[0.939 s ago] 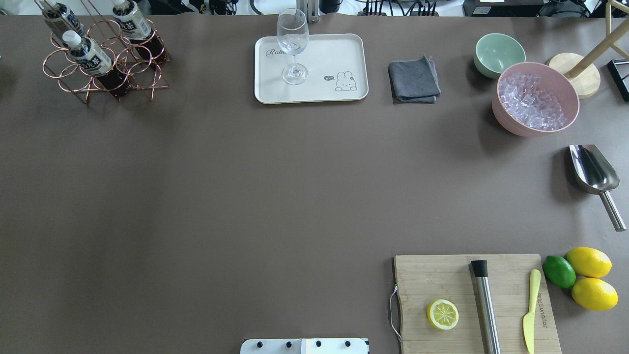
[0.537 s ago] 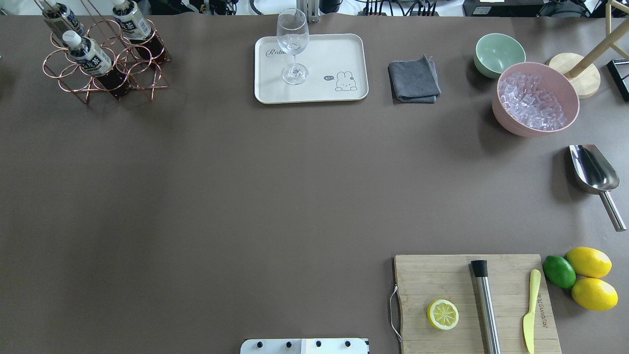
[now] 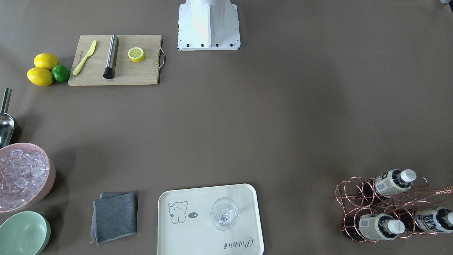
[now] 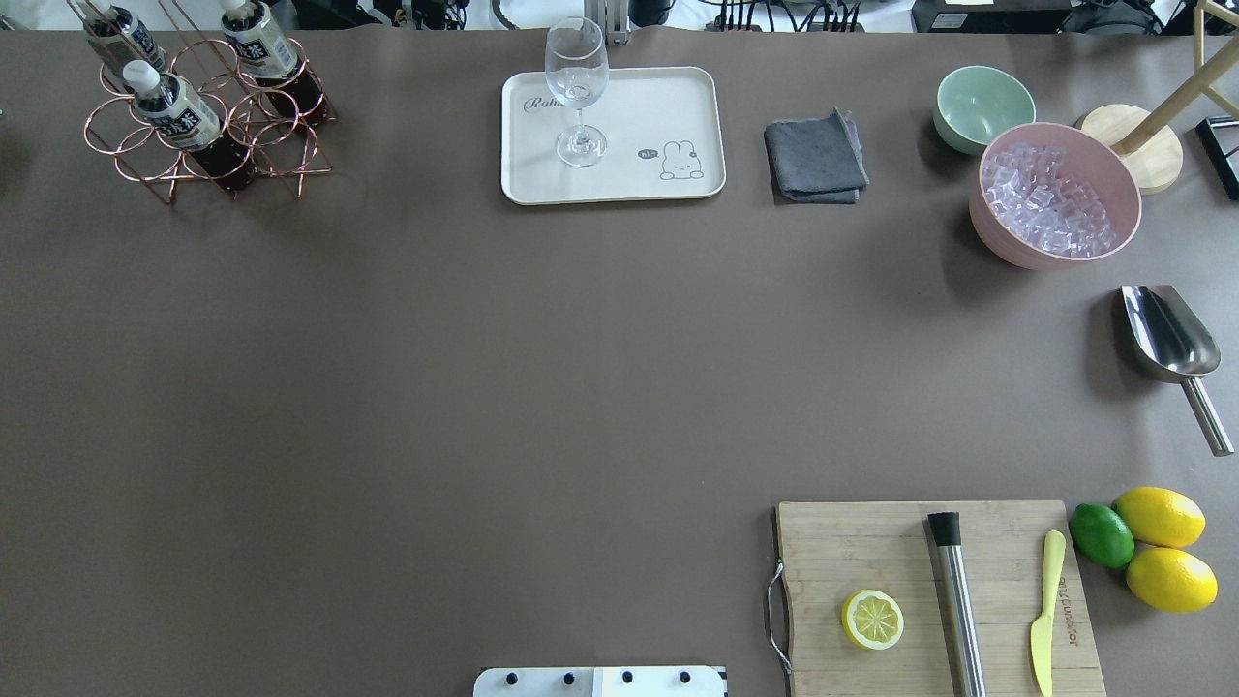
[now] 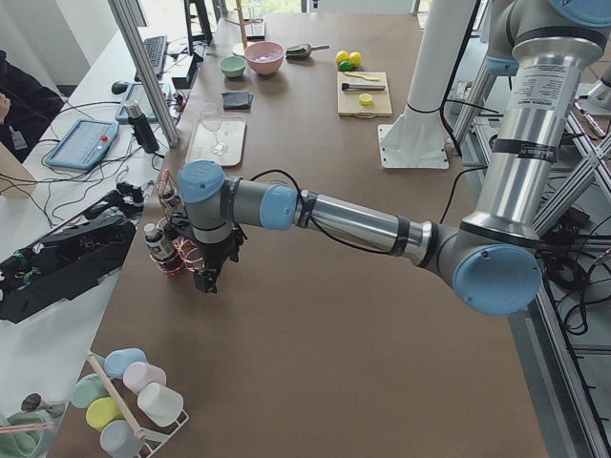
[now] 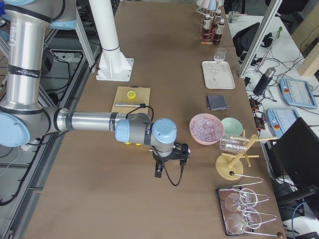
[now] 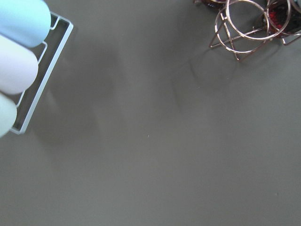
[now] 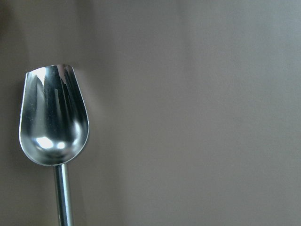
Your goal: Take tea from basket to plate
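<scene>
Three tea bottles point(image 4: 174, 106) point(image 4: 256, 39) point(image 4: 121, 34) with white caps stand in the copper wire basket point(image 4: 106, 126) at the table's far left. They show in the front view too as tea point(image 3: 389, 182) in the basket point(image 3: 348, 193). The cream plate point(image 4: 668, 106) point(image 3: 198, 233) lies at the far middle and carries a stemmed glass point(image 4: 577, 87). My left gripper point(image 5: 208, 279) hangs just beside the basket point(image 5: 172, 262); it is open. The right gripper point(image 6: 158, 172) hovers near the scoop point(image 8: 51, 117); it is also open.
Right of the plate lie a grey cloth point(image 4: 815, 158), a green bowl point(image 4: 982, 102) and a pink bowl of ice point(image 4: 1055, 194). A cutting board point(image 4: 871, 552) with lemon half, muddler and knife sits near right. A rack of pastel cups point(image 7: 19, 56) stands beyond the basket.
</scene>
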Available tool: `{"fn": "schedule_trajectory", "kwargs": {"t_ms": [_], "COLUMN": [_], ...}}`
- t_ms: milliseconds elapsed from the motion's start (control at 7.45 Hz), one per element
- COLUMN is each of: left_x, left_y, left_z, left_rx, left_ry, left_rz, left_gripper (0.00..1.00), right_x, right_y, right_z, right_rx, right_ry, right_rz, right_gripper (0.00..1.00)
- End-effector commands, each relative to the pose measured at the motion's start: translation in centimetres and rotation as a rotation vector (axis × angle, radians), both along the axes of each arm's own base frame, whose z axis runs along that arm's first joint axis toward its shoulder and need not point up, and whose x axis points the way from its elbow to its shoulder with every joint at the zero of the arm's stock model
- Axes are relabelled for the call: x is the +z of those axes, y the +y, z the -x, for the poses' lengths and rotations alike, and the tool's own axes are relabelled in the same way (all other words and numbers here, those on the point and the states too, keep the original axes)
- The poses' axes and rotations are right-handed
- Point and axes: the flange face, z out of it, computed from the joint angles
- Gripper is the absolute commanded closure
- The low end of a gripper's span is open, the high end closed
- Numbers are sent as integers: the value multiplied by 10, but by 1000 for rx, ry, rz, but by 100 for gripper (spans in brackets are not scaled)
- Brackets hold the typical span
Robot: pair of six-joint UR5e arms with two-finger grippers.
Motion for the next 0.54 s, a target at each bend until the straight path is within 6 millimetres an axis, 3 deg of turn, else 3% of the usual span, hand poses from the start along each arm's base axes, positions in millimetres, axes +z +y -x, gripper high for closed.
{"fn": "schedule_trajectory", "kwargs": {"t_ms": [0, 268, 403], "left_x": [-69, -111, -120], "left_y": [-98, -111, -116], "left_z": [-19, -11, -14], "left_rx": [194, 272, 388], "left_ry": [-101, -103, -120], "left_rz": [-232, -352, -457], "left_gripper": [2, 2, 2], "right_x": [1, 1, 3], "right_y": [0, 0, 0], "right_z": [0, 0, 0], "right_rx": [1, 0, 0], "right_ry": [-1, -1, 0], "right_rz": [1, 3, 7], "right_gripper": [0, 0, 0]}}
